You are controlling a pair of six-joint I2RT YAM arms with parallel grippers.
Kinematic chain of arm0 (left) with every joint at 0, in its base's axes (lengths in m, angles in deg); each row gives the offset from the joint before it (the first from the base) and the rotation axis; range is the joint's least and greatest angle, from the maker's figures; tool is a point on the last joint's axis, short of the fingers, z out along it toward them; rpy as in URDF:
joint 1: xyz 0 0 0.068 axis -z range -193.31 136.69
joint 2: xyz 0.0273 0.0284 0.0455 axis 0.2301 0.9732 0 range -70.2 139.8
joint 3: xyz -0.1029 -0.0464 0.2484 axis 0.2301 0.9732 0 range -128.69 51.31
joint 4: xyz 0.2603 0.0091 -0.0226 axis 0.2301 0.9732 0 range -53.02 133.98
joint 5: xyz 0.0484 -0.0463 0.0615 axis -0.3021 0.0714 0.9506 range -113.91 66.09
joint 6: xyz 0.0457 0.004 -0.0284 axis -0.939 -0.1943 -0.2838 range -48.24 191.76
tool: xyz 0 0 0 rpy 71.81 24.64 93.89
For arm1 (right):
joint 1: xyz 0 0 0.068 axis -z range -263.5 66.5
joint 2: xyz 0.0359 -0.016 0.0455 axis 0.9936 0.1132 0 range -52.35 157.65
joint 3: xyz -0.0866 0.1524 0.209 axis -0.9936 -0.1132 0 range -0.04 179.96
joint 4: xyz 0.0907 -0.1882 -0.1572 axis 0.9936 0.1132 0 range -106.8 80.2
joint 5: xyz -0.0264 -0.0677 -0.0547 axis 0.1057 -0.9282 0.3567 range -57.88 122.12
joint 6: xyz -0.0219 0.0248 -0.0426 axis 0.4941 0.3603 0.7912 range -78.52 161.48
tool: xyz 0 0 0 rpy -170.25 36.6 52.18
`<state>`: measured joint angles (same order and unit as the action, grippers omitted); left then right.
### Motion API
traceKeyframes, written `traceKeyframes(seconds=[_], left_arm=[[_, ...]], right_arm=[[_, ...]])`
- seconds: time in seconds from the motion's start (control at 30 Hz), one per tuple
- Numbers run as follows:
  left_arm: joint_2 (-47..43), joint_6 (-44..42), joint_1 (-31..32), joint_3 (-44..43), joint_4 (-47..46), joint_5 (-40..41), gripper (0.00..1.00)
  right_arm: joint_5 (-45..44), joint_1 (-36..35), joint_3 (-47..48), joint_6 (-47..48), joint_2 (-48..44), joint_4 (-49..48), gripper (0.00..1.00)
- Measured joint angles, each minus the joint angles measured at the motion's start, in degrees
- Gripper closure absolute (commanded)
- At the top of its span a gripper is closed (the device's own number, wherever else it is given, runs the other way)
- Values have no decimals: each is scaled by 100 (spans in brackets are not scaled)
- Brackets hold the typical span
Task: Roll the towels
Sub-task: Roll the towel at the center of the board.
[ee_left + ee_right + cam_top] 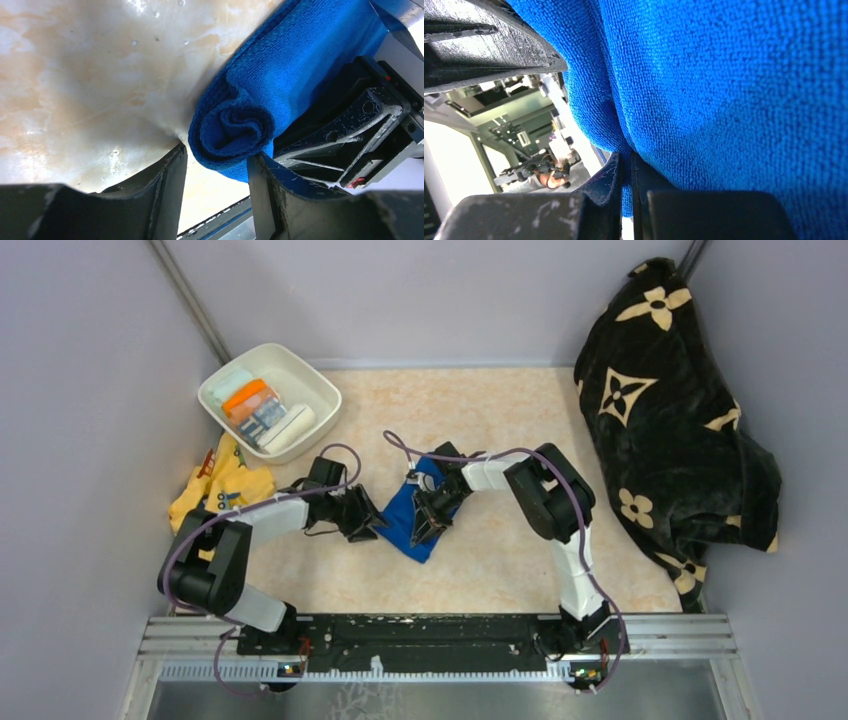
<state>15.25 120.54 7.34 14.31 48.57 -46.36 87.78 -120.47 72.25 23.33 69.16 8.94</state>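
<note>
Two arms are meeting over the blue towel (402,525), which is lying partly rolled on the table (480,420), near its middle. The right gripper (425,525) is pinching a fold of the cloth tight between its closed fingers. The left gripper (216,155) is reaching in from the other side with its jaws spread, straddling the rolled end. One finger is touching the roll and the other is sitting just beside it. The cream towel (290,428) and the printed towel (255,405) are lying rolled in a white tub (318,380) at the far left. A yellow cloth (225,485) is lying just beside the tub, and a black blanket (670,420) is slumping in the far right corner.
</note>
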Motion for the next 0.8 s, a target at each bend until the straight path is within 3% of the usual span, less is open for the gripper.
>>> traceKeyframes(seconds=[0.2,0.37,0.57,0.8], left_arm=[[140,57,0,-28,-94,-4,54],[173,122,0,-13,-144,7,55],[81,225,0,96,-249,61,56],[61,289,0,120,-269,85,56]], right_arm=[[-704,-22,13,212,-411,245,79],[-2096,-267,7,511,-1292,387,66],[-3849,-1386,-166,1062,-2608,188,58],[-5274,-2758,-496,1602,-2835,-92,57]])
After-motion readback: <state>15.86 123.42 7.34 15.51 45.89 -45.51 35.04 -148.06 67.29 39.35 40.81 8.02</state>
